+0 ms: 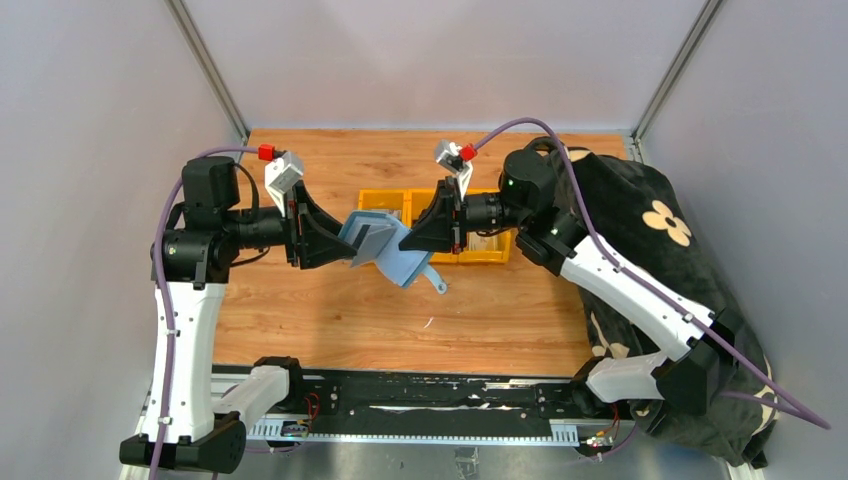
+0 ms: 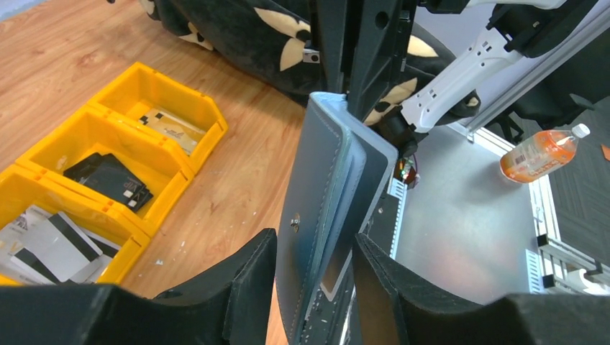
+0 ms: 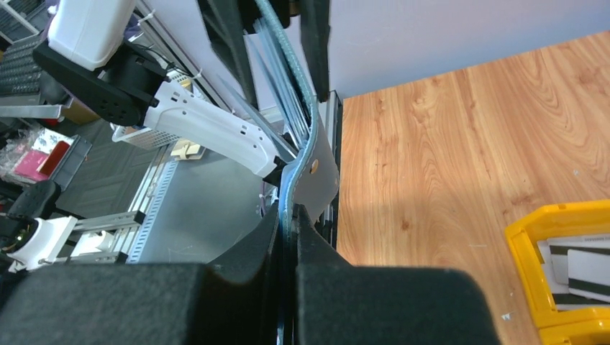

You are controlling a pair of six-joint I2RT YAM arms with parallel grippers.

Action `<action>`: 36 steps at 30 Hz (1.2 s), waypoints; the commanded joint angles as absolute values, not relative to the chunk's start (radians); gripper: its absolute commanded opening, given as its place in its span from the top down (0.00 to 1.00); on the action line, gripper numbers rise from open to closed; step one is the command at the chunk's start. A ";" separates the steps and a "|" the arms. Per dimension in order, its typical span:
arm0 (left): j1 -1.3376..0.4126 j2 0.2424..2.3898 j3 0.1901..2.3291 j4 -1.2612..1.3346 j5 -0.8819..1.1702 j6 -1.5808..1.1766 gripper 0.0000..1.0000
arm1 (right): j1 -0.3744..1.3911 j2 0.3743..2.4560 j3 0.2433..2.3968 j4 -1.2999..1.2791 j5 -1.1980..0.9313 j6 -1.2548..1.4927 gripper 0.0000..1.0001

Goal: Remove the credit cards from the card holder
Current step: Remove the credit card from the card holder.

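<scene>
The slate-blue card holder (image 1: 392, 256) hangs in the air between my two grippers, tab end drooping toward the table. My right gripper (image 3: 289, 233) is shut on one thin edge of the card holder (image 3: 306, 154). My left gripper (image 2: 314, 287) straddles the other end of the card holder (image 2: 324, 180), jaws open with slim gaps on both sides. A dark card (image 2: 336, 264) with a pale border shows inside the fold. More credit cards (image 2: 44, 248), pale with black stripes, lie in a yellow bin. Dark cards (image 2: 108, 180) lie in the bin beside it.
Yellow bins (image 1: 384, 204) stand in a row on the wooden table behind the grippers. A black cloth with cream flowers (image 1: 640, 225) covers the right side under the right arm. An orange bottle (image 2: 539, 152) stands on the grey metal plate past the table's near edge.
</scene>
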State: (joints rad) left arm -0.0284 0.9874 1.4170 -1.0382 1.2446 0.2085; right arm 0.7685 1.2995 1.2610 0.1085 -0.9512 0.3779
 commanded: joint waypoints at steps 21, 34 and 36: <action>-0.028 1.008 1.445 -1.150 1.365 0.322 0.48 | 0.880 1.269 1.244 0.353 -1.186 0.389 1.00; -0.029 0.970 1.432 -1.141 1.402 0.289 0.49 | 0.840 1.276 1.294 0.156 -0.964 0.289 1.00; -0.028 0.970 1.430 -1.140 1.398 0.289 0.50 | 0.819 1.253 1.274 0.170 -0.985 0.293 1.00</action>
